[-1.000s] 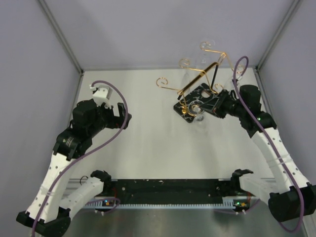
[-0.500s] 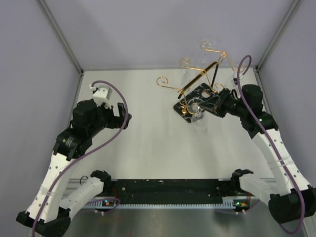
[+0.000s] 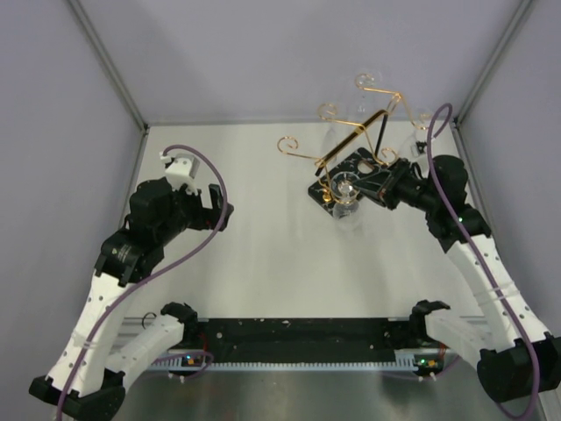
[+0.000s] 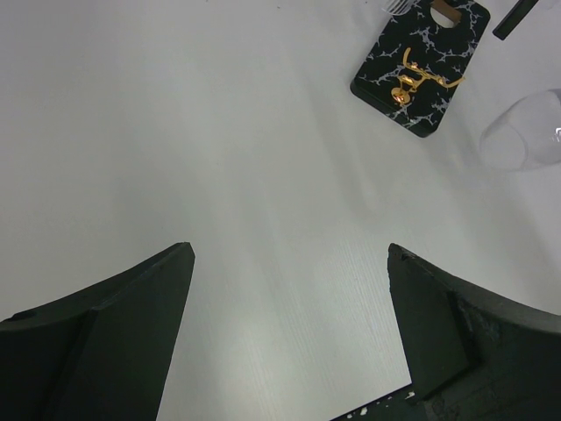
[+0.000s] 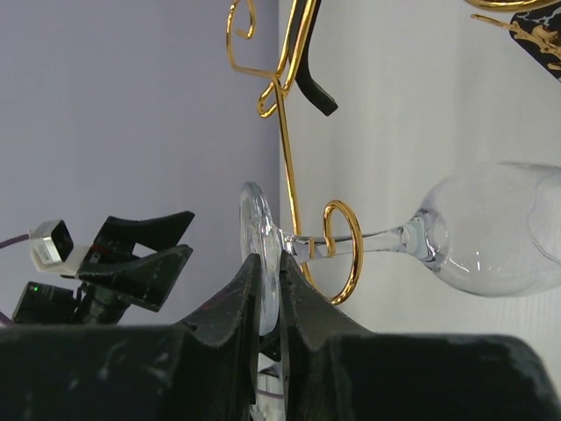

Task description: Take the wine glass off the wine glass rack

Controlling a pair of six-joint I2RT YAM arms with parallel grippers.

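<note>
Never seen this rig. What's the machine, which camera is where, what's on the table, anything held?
The machine is two robot arms, a left arm and a right arm, bolted at the near edge of a white table. The wide picture looks down from above and behind them. The other two come from a camera on each wrist. On the table stands a wine glass rack: gold wire on a black marbled base. The left tool is open and holds nothing, above bare table. The right tool is shut on the foot of a wine glass. The glass's stem runs through a gold curl of the rack, so it is not off yet.
</note>
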